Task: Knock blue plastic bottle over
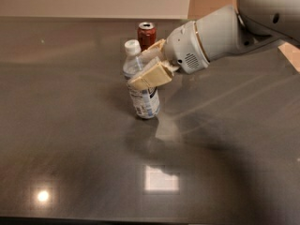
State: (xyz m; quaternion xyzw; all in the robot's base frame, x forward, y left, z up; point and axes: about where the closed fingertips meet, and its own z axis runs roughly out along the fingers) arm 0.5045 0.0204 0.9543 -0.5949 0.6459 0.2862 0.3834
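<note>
Your dark counter (70,125) fills the view, and your white arm (220,36) reaches in from picture right. The bottle (146,102) stands mid-counter, its long axis near vertical and its cap tipped slightly to picture left, away from the arm. Your claw (139,69) is closing and straddles the bottle's upper half, one finger in front, one behind. An upward move should lift it. A red can (146,32) stands just behind.
</note>
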